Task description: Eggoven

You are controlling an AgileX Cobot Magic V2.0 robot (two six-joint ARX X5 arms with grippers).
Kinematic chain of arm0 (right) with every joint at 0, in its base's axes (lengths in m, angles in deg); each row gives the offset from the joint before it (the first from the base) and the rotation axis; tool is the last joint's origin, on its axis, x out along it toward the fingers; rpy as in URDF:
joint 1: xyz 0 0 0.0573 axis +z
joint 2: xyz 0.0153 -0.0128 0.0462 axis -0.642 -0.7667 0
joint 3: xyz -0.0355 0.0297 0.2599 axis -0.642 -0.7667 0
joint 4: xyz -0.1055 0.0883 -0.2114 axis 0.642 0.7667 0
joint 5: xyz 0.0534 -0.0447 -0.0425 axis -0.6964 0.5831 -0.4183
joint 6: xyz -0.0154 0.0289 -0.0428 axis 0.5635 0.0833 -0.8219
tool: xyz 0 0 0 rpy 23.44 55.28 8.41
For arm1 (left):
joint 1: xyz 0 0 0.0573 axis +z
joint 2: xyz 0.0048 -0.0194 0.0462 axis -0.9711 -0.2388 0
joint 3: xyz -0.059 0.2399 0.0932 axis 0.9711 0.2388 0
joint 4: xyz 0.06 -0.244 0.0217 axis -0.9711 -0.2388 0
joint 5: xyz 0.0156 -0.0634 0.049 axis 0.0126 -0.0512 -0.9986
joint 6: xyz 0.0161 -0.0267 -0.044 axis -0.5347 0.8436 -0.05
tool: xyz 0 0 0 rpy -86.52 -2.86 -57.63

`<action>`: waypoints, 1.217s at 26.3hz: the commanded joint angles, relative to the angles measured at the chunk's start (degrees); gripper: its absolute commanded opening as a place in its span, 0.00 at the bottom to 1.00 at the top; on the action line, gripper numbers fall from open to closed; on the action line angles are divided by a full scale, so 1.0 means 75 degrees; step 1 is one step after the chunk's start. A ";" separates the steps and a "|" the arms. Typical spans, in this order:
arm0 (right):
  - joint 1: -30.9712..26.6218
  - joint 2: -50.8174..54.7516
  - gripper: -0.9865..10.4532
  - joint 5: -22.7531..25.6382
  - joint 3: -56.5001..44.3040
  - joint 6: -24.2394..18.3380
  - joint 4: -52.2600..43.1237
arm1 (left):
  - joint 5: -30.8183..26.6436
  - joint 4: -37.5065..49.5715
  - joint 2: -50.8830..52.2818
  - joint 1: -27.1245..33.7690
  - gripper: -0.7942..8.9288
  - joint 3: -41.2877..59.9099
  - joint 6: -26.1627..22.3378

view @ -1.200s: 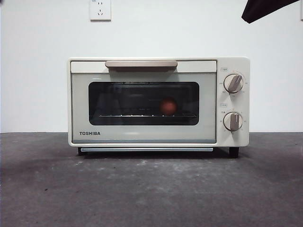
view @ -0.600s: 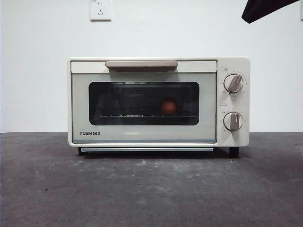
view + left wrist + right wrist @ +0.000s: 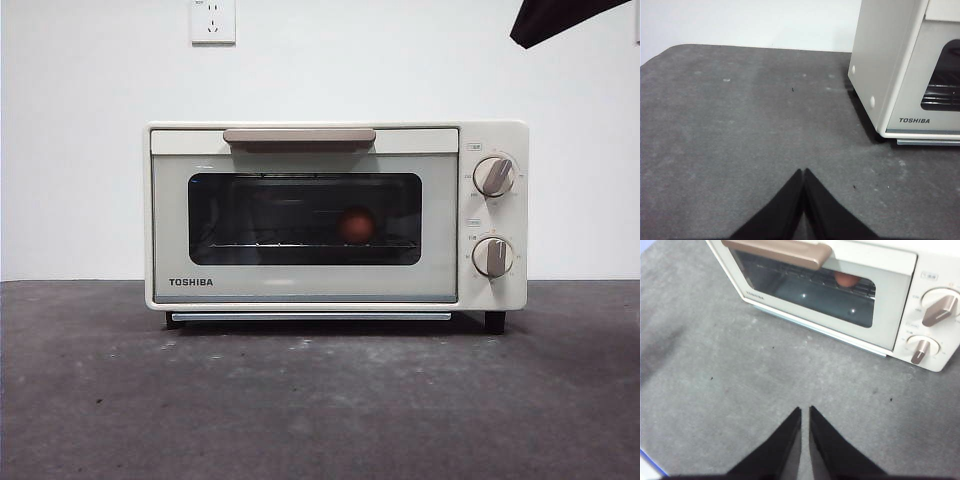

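Observation:
The cream TOSHIBA oven (image 3: 300, 285) stands in the middle of the table with its door closed, tan handle (image 3: 299, 136) on top. A reddish-brown egg (image 3: 356, 225) rests on the rack behind the dark window, also glimpsed as the egg (image 3: 846, 279) in the right wrist view. My right gripper (image 3: 805, 412) hovers above the table in front of the oven (image 3: 890, 300), jaws shut and holding nothing. My left gripper (image 3: 804, 172) is shut and empty over the table, off the oven's left side (image 3: 880, 65). A black arm tip (image 3: 555, 20) shows at the top right corner.
Two knobs (image 3: 493, 176) (image 3: 492, 257) sit on the oven's right panel. A wall socket (image 3: 212, 20) is on the white wall behind. Dark grey tabletop (image 3: 320, 410) spreads in front of the oven.

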 commanded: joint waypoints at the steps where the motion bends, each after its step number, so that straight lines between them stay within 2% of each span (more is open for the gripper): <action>1: 0.0047 -0.0035 0.09 0.0009 0.0067 -0.0017 -0.0076 | 0.0017 -0.0029 0.0020 0.0012 0.09 0.0213 0.0230; 17: 0.0050 -0.0015 0.09 0.0009 0.0067 -0.0029 -0.0058 | 0.0017 -0.0032 0.0017 0.0012 0.09 0.0210 0.0216; 18: -0.0047 0.0122 0.09 0.0181 0.0067 -0.0198 -0.0128 | 0.0017 -0.0029 0.0017 0.0012 0.09 0.0210 0.0216; 20: -0.0329 0.0414 0.09 0.0702 0.0064 -0.0466 -0.0248 | 0.0017 -0.0032 0.0017 0.0012 0.09 0.0210 0.0216; 22: -0.0711 0.0615 0.09 0.0860 0.0047 -0.0723 -0.0428 | 0.0017 -0.0032 0.0017 0.0012 0.09 0.0210 0.0216; 28: -0.2384 0.1661 0.09 -0.0178 -0.0772 -0.0866 -0.1314 | 0.0017 -0.0032 0.0017 0.0012 0.09 0.0210 0.0216; 32: -0.3346 0.2693 0.09 -0.0224 -0.1880 -0.1099 -0.2078 | 0.0017 -0.0032 0.0017 0.0012 0.09 0.0210 0.0216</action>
